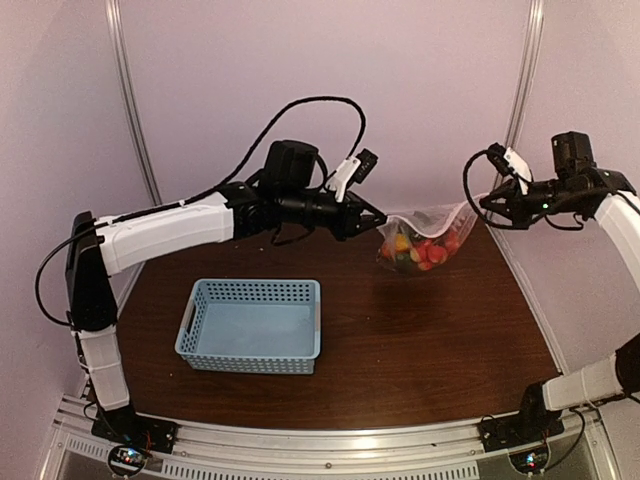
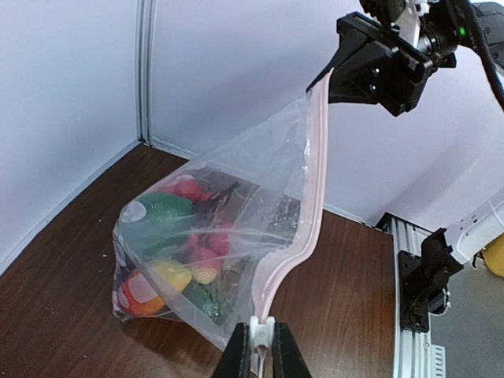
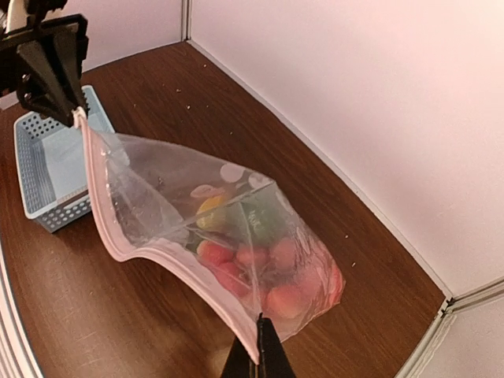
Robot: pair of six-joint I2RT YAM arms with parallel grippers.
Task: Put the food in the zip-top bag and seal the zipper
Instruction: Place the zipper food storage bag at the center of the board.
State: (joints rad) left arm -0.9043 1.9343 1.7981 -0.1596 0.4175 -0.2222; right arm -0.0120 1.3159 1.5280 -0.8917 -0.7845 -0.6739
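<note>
The clear zip-top bag (image 1: 425, 240) hangs above the table between both grippers, with the food (image 1: 418, 250) inside it: red tomatoes, a yellow piece and green pieces. My left gripper (image 2: 261, 346) is shut on the white slider at one end of the pale zipper (image 2: 303, 213). My right gripper (image 3: 260, 350) is shut on the bag's other zipper end. The zipper (image 3: 157, 252) sags in a slack curve between them. In the top view my left gripper (image 1: 378, 222) is at the bag's left and my right gripper (image 1: 482, 203) is at its upper right.
A light-blue perforated basket (image 1: 250, 325) stands on the brown table (image 1: 420, 340), front left of the bag. White walls close the back and both sides. The aluminium rail (image 1: 330, 445) runs along the near edge.
</note>
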